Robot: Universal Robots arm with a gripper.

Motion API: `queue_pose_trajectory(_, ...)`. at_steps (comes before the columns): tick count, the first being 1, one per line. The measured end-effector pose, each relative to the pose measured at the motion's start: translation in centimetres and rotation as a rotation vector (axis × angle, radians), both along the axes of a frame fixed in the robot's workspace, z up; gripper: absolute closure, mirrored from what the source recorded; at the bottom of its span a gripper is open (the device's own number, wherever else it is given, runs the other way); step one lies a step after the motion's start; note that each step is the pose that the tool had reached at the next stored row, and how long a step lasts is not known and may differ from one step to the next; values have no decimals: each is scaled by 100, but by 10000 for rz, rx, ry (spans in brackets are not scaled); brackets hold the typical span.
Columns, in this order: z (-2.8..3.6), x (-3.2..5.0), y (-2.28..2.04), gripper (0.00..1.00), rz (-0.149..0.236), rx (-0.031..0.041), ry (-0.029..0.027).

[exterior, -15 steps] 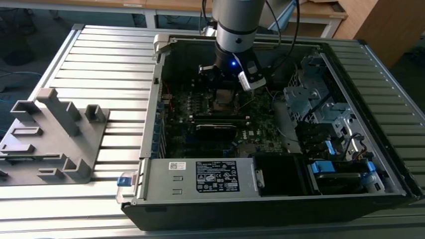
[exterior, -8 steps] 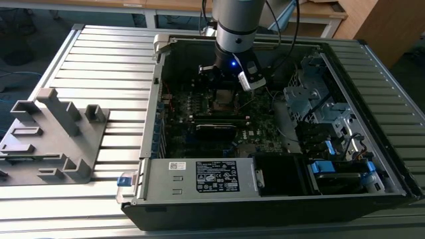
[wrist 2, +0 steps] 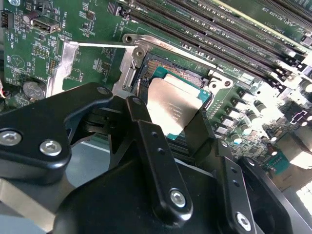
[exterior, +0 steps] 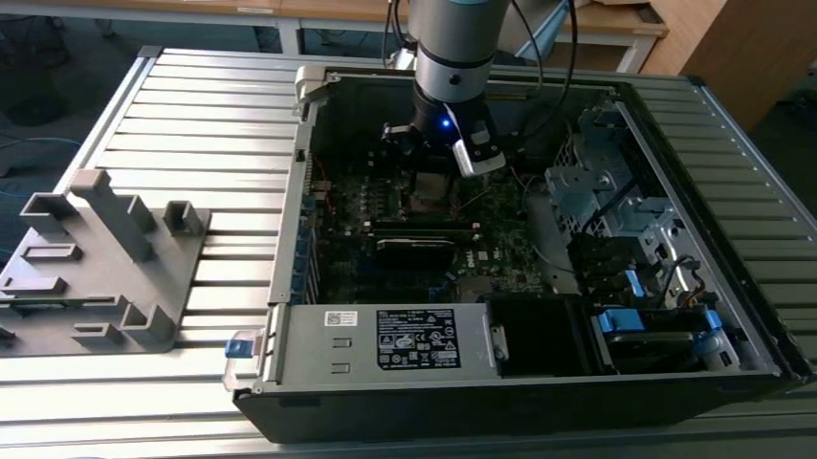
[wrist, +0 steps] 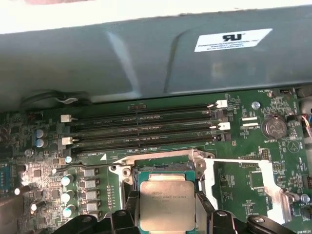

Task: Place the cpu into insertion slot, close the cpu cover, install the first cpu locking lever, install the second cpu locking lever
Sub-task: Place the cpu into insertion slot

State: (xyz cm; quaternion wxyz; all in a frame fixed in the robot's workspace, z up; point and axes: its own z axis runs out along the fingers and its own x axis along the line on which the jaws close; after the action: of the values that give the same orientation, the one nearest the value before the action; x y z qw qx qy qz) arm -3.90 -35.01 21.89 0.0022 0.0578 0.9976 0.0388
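Observation:
My gripper (exterior: 434, 177) reaches down into the open computer case (exterior: 287, 287) over the motherboard. Its two black fingers (wrist 2: 139, 126) stand on either side of the cpu (wrist 2: 173, 105), a silver-topped square chip, and are shut on it. The cpu (wrist: 167, 204) hangs just above the insertion slot (wrist: 161, 168), whose dark contact field and silvery rim (wrist 2: 170, 73) show past the chip's far edge. The cpu cover (wrist: 275, 187), a thin silvery frame, is swung open and lies out to the side of the socket (wrist 2: 66, 66). A thin wire lever (wrist: 239, 160) runs along by it.
Several long black memory slots (wrist: 141, 129) lie close beyond the socket, with the case's grey wall (wrist: 146, 58) behind them. Capacitors (wrist: 66, 195) stand beside the socket. In the exterior view, drive bays (exterior: 613, 201) fill the case's right and a grey fixture (exterior: 109, 258) stands on the table at the left.

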Motion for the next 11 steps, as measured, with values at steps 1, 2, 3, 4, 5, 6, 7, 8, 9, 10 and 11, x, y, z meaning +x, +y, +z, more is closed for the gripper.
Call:
queue_pose_trajectory(1, 0, 0, 0, 46, -1, 0, 0)
queue_pose_trajectory(2, 0, 0, 0, 46, -3, 1, -1)
queue_pose_trajectory(3, 0, 0, 0, 46, -4, 1, -1)
queue_pose_trajectory(4, 0, 0, 0, 46, -6, 1, -1)
queue_pose_trajectory(5, 0, 0, 0, 46, -6, 1, -1)
queue_pose_trajectory(6, -1, 0, 0, 46, -12, 2, -1)
queue_pose_trajectory(7, -2, 0, 0, 46, -73, 3, -3)
queue_pose_trajectory(8, -5, 0, 0, 46, -213, 4, -3)
queue_pose_trajectory(9, -8, 0, 0, 46, -397, 4, -3)
queue_pose_trajectory(10, -10, 0, 0, 46, -572, 1, -2)
queue_pose_trajectory(11, -11, 0, 0, 46, -734, 1, -1)
